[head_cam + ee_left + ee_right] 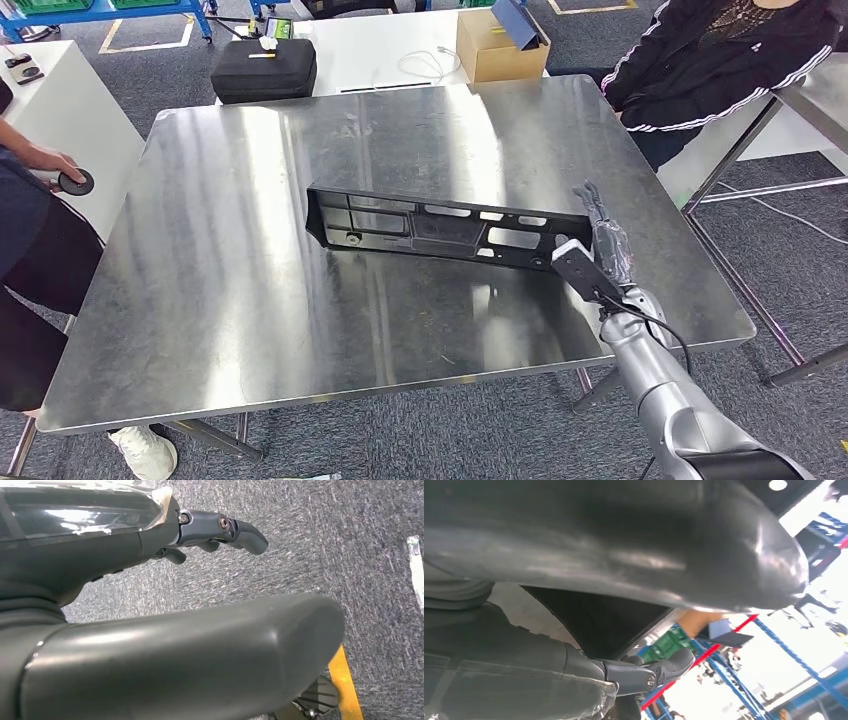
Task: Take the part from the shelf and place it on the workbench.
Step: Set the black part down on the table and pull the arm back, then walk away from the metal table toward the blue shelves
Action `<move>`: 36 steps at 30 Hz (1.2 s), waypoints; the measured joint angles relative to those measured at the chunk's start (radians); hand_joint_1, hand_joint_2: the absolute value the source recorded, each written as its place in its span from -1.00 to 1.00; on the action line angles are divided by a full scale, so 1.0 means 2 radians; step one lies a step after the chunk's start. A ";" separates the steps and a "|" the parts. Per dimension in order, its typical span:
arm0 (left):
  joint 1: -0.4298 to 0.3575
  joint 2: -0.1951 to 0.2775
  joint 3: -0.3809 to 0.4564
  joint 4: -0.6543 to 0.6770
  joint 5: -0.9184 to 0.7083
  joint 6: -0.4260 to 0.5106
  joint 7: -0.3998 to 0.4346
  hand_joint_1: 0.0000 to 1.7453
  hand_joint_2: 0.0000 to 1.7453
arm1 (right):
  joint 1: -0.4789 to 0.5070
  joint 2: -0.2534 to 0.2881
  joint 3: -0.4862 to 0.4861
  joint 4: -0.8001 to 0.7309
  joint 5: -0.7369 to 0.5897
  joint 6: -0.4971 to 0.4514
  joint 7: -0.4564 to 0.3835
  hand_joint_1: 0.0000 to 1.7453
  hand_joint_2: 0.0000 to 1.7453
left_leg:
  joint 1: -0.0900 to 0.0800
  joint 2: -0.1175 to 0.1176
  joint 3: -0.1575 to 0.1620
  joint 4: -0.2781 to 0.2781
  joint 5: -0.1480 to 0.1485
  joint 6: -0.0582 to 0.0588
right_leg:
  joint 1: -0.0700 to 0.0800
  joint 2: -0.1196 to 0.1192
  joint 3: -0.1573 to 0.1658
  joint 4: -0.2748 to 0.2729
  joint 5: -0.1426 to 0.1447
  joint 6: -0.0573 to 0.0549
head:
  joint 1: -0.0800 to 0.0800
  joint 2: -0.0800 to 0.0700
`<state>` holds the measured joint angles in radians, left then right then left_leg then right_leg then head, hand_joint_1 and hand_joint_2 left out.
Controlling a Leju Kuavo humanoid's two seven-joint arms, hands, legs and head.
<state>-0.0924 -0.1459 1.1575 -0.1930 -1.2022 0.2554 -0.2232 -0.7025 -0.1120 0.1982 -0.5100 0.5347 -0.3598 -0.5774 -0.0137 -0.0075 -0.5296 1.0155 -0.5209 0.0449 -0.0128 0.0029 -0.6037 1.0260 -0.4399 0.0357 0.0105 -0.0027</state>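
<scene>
Nearest, right arm: comes in from the lower right of the head view, ending in the right hand (598, 252) at the workbench's right side.
Right hand fingers: they reach up past the end of the part (450, 226); the right wrist view shows a dark panel between the thumb and a finger (669, 665), so I judge the hand is pinching the part's right end, though the contact itself is partly hidden.
Left hand: the left hand (165, 595) hangs over grey carpet, fingers loosely apart and holding nothing.
Part, position: a long black frame with cut-out windows, near the middle of the workbench (250, 300), its lower edge apparently resting on the steel top and the frame leaning up on edge.
Key relation: the part's long axis runs left to right across the bench; it stretches leftward from the right hand's fingers, which sit at its right tip. The right hand is by far the nearer one.
Step, as I judge it: placing is nearly done; what remains is to let go and draw the hand clear to the right without dragging the frame.
Risk: standing on edge, the frame may tip flat once released.
Farther off: a black case (263, 68) and a cardboard box (497, 47) on a white table beyond; people stand or sit at both sides.
</scene>
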 joint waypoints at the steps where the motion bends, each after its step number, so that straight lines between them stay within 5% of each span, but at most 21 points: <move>1: 0.000 0.000 0.000 0.000 0.000 0.000 0.000 -1.00 -1.00 | 0.002 0.001 0.001 -0.005 -0.003 0.000 -0.003 -1.00 -1.00 | 0.000 0.000 0.000 0.000 0.000 0.000 | 0.000 0.000 0.000 0.000 0.000 0.000 | 0.000 0.000; 36: 0.000 -0.004 0.001 0.000 0.005 0.001 0.003 -1.00 -1.00 | 0.066 0.012 0.076 -0.233 -0.094 -0.027 0.005 -1.00 -1.00 | 0.000 0.000 0.000 0.000 0.000 0.000 | 0.000 0.000 0.000 0.000 0.000 0.000 | 0.000 0.000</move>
<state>-0.0924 -0.1537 1.1589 -0.1930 -1.1913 0.2583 -0.2163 -0.5705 -0.0880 0.3502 -0.9764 0.3469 -0.4143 -0.5669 -0.0137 -0.0076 -0.5300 1.0154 -0.5209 0.0448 -0.0128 0.0026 -0.6041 1.0261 -0.4401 0.0355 0.0107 -0.0027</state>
